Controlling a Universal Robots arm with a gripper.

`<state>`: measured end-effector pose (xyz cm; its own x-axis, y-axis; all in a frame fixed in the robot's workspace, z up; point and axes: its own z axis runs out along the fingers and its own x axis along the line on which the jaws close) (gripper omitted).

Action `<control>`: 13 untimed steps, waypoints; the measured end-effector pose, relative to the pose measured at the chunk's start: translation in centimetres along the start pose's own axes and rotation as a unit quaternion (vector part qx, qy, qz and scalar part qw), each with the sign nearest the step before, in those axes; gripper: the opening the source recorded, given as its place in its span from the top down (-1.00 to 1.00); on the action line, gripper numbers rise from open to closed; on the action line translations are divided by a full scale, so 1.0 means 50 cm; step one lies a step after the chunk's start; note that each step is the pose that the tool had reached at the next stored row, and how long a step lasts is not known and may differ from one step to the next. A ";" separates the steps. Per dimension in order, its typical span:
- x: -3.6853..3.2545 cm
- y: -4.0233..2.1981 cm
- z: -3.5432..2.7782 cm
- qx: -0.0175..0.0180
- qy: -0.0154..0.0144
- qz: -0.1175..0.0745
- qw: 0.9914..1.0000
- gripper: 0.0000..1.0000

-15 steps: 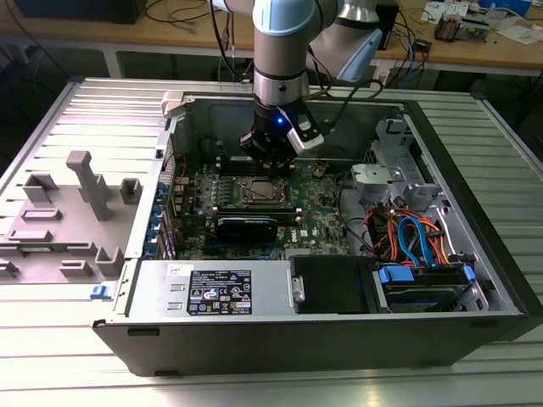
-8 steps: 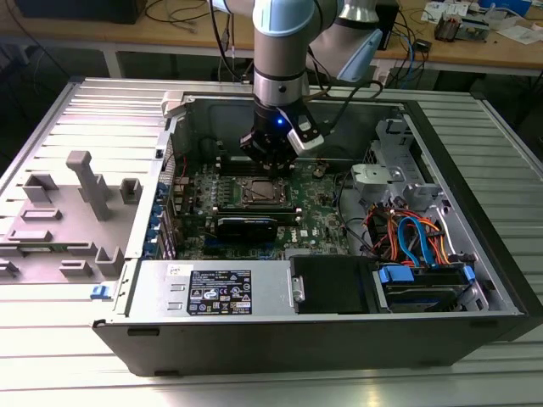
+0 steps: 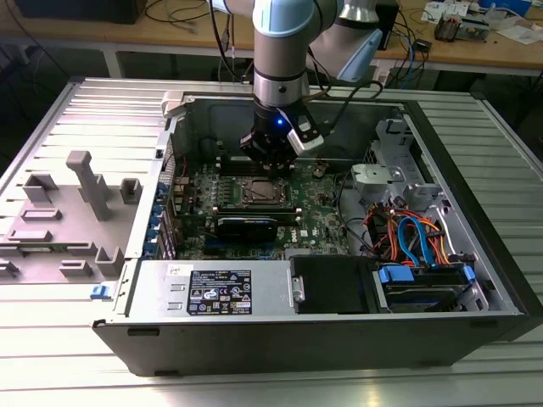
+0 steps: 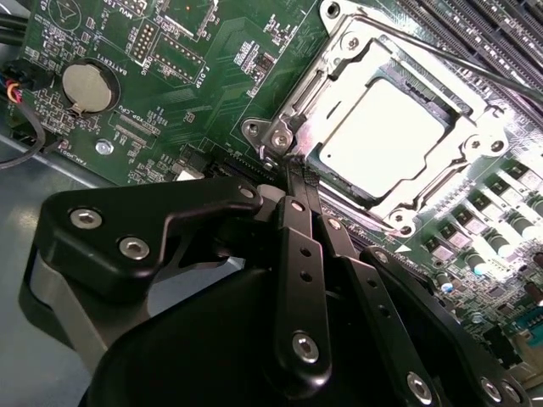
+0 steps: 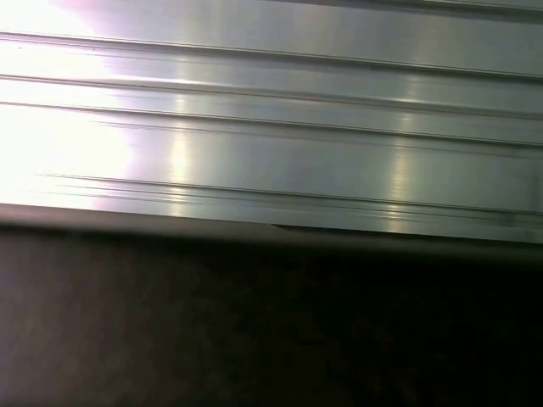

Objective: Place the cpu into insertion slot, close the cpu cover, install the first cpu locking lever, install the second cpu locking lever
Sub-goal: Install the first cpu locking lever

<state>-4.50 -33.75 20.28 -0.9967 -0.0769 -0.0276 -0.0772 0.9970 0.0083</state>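
Note:
In the exterior view the arm reaches down into an open computer case, and my gripper (image 3: 270, 161) hangs just behind the insertion slot (image 3: 257, 193) on the green board. In the second wrist view the cpu (image 4: 382, 127) lies flat in the socket, its silver top glaring bright. The cpu cover (image 4: 339, 64) is folded down around it as a silvery frame. My gripper (image 4: 293, 174) is shut, its black fingers (image 4: 303, 254) pressed together, tips at the socket's corner beside a hinge screw (image 4: 278, 140). A thin lever rod (image 4: 475, 69) runs along the socket's opposite side.
A long black card (image 3: 246, 225) lies in front of the socket, a power supply (image 3: 221, 292) nearer still. Blue and orange cables (image 3: 416, 242) fill the case on the exterior view's right. A coin battery (image 4: 87, 87) and memory slots (image 4: 501, 34) flank the socket. Ribbed metal (image 5: 271, 127) in the first wrist view.

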 end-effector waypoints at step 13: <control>0.000 0.000 -0.001 -0.005 0.000 0.000 1.000 0.79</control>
<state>-4.50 -33.75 20.32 -0.9966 -0.0769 -0.0286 -0.0774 0.9968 0.0185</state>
